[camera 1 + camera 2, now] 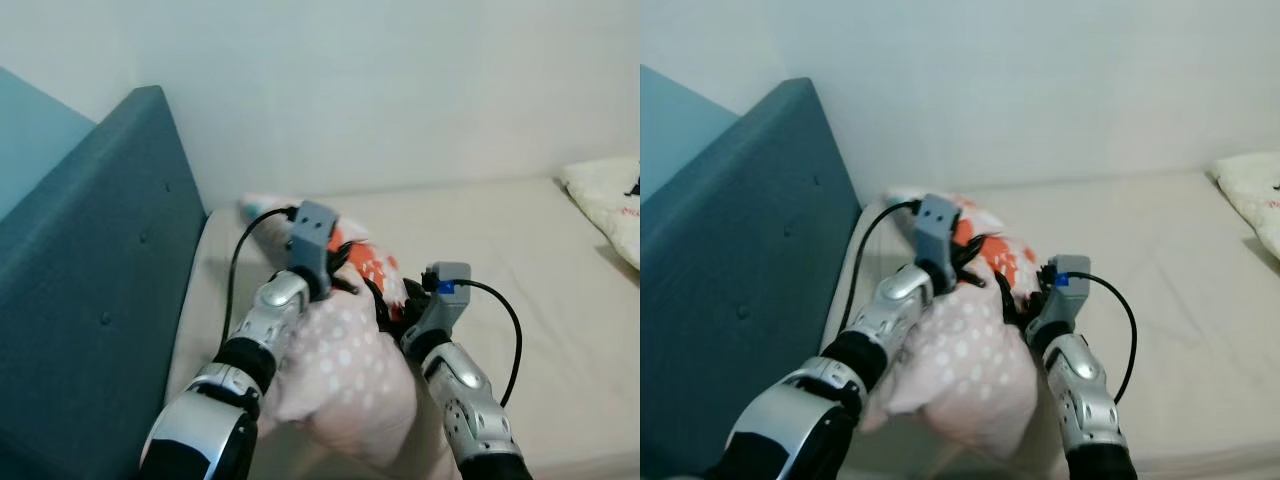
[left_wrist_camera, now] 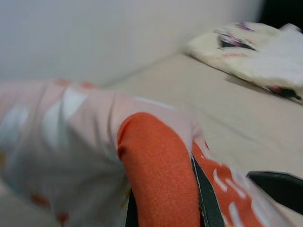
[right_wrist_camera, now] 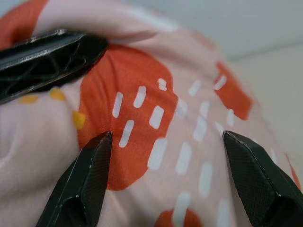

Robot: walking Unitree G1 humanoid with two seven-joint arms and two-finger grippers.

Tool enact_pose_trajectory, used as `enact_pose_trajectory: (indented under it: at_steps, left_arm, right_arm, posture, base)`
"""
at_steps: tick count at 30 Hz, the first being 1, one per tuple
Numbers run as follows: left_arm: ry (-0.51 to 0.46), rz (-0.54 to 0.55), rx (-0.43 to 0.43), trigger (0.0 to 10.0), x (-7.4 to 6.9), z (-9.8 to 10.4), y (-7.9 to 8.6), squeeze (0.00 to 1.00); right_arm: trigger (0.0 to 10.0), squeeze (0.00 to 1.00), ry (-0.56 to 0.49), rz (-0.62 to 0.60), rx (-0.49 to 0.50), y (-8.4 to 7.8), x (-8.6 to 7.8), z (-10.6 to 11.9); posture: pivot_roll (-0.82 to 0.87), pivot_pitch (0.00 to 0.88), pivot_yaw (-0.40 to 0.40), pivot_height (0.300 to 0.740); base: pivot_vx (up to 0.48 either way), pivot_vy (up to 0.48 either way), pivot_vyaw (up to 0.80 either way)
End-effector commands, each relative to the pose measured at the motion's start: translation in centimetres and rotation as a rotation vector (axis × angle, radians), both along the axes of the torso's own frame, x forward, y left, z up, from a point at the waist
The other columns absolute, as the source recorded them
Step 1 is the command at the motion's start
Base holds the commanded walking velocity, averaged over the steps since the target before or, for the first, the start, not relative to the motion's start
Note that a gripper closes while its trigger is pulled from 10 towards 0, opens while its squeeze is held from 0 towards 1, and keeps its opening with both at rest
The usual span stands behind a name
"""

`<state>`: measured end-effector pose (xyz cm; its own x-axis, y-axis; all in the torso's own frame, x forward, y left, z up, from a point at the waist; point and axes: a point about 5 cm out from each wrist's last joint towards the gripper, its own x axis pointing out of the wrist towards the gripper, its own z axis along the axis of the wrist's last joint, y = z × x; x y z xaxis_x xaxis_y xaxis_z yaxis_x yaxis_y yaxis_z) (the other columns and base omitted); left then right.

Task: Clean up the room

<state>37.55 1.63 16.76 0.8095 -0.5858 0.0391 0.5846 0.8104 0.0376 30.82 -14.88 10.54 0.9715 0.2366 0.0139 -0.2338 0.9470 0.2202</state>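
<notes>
Grippers point(image 1: 345, 283) point(image 1: 390, 310), seemingly gripping pink pillow point(image 1: 345, 370).

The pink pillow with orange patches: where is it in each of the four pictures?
Left eye view: pink pillow with orange patches, low centre, between both arms.
Right eye view: low centre.
Left wrist view: across the lower left.
Right wrist view: between the black fingers.
Shared landmark: beige mattress.

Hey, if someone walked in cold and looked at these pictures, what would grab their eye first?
Probably the pink pillow with white dots and orange patches, bunched between both grippers at the head of the cream mattress. The left gripper clamps its fabric while the right gripper presses open fingers against it. The teal headboard rises at left.
</notes>
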Motion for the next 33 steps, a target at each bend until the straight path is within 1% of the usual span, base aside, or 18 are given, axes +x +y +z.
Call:
enact_pose_trajectory:
  at_steps: [1, 2, 3, 4, 5, 6, 8, 9, 11, 13, 17, 18, 20, 21, 24, 25, 28, 33]
  left_arm:
    - [-0.14, 0.012, -0.028, 10.0, 0.5, 3.2, -0.5, 0.0]
    - [-0.14, 0.012, -0.028, 10.0, 0.5, 3.2, -0.5, 0.0]
    - [-0.126, 0.076, -0.042, 10.0, 1.1, 3.6, 0.1, 0.0]
    - [-0.126, 0.076, -0.042, 10.0, 1.1, 3.6, 0.1, 0.0]
    - [-0.097, 0.153, -0.056, 10.0, 1.7, 3.8, 0.8, 0.0]
    - [-0.097, 0.153, -0.056, 10.0, 1.7, 3.8, 0.8, 0.0]
    - [-0.034, 0.275, -0.079, 10.0, 2.4, 3.5, 2.3, 0.0]
    - [-0.034, 0.275, -0.079, 10.0, 2.4, 3.5, 2.3, 0.0]
    - [0.057, 0.388, -0.095, 10.0, 2.7, 2.1, 3.8, 0.0]
    - [0.09, 0.421, -0.101, 10.0, 2.7, 1.6, 4.4, 0.0]
    - [0.263, 0.614, -0.077, 10.0, 2.2, -2.0, 7.3, 0.0]
    - [0.263, 0.614, -0.077, 10.0, 2.2, -2.0, 7.3, 0.0]
    - [0.326, 0.694, -0.074, 10.0, 1.8, -3.6, 8.8, 0.0]
    - [0.326, 0.694, -0.074, 10.0, 1.8, -3.6, 8.8, 0.0]
    - [0.362, 0.786, -0.049, 10.0, 1.2, -5.1, 11.0, 0.0]
    - [0.362, 0.786, -0.049, 10.0, 1.2, -5.1, 11.0, 0.0]
    - [0.372, 0.835, -0.055, 10.0, 0.9, -5.7, 12.7, 0.0]
    - [0.335, 0.832, -0.034, 10.0, 1.2, -5.0, 13.3, 0.0]
  right_arm:
    - [10.0, 0.0, 0.032, 0.017, 0.008, 0.7, -0.6, -0.6]
    - [10.0, 0.0, 0.032, 0.017, 0.008, 0.7, -0.6, -0.6]
    - [10.0, 0.0, 0.038, 0.019, 0.017, 0.9, -1.2, -0.8]
    - [10.0, 0.0, 0.038, 0.019, 0.017, 0.9, -1.2, -0.8]
    - [10.0, 0.0, 0.043, 0.026, 0.032, 1.2, -1.9, -1.0]
    - [10.0, 0.0, 0.043, 0.026, 0.032, 1.2, -1.9, -1.0]
    - [10.0, 0.0, 0.048, 0.047, 0.052, 2.0, -3.5, -1.0]
    - [10.0, 0.0, 0.048, 0.047, 0.052, 2.0, -3.5, -1.0]
    - [10.0, 0.0, 0.057, 0.051, 0.064, 2.3, -5.1, -0.8]
    - [10.0, 0.0, 0.063, 0.048, 0.064, 2.3, -5.5, -0.8]
    - [10.0, 0.0, 0.094, 0.018, 0.053, 1.7, -6.9, -0.9]
    - [10.0, 0.0, 0.094, 0.018, 0.053, 1.7, -6.9, -0.9]
    - [10.0, 0.0, 0.102, 0.009, 0.053, 1.6, -7.5, -0.9]
    - [10.0, 0.0, 0.102, 0.009, 0.053, 1.6, -7.5, -0.9]
    - [10.0, 0.0, 0.11, 0.004, 0.057, 1.8, -8.1, -0.6]
    - [10.0, 0.0, 0.11, 0.004, 0.057, 1.8, -8.1, -0.6]
    - [10.0, 0.0, 0.118, 0.013, 0.065, 2.3, -8.7, -0.2]
    - [10.0, 0.0, 0.125, 0.02, 0.069, 2.7, -9.1, 0.1]
  posture:
    - [-0.27, 0.083, 0.108, 0.74]
    - [-0.27, 0.083, 0.108, 0.74]
    - [-0.29, 0.12, 0.118, 0.74]
    - [-0.29, 0.12, 0.118, 0.74]
    - [-0.3, 0.141, 0.124, 0.74]
    - [-0.3, 0.141, 0.124, 0.74]
    - [-0.33, 0.194, 0.131, 0.74]
    - [-0.33, 0.194, 0.131, 0.74]
    - [-0.36, 0.231, 0.131, 0.74]
    - [-0.38, 0.245, 0.131, 0.74]
    - [-0.41, 0.29, 0.127, 0.74]
    - [-0.41, 0.29, 0.127, 0.74]
    - [-0.42, 0.3, 0.125, 0.74]
    - [-0.42, 0.3, 0.125, 0.74]
    - [-0.44, 0.317, 0.121, 0.74]
    - [-0.44, 0.317, 0.121, 0.74]
    - [-0.45, 0.33, 0.117, 0.74]
    - [-0.46, 0.342, 0.118, 0.74]
  base:
    - [0.0, 0.0, 0.0]
    - [0.0, 0.0, 0.0]
    - [0.0, 0.0, 0.0]
    - [0.0, 0.0, 0.0]
    - [0.0, 0.0, 0.0]
    - [0.0, 0.0, 0.0]
    - [0.0, 0.0, 0.0]
    - [0.0, 0.0, 0.0]
    - [0.0, 0.0, 0.0]
    - [0.0, 0.0, 0.0]
    - [0.0, 0.0, 0.0]
    - [0.0, 0.0, 0.0]
    - [0.0, 0.0, 0.0]
    - [0.0, 0.0, 0.0]
    - [0.0, 0.0, 0.0]
    - [0.0, 0.0, 0.0]
    - [0.0, 0.0, 0.0]
    - [0.0, 0.0, 0.0]
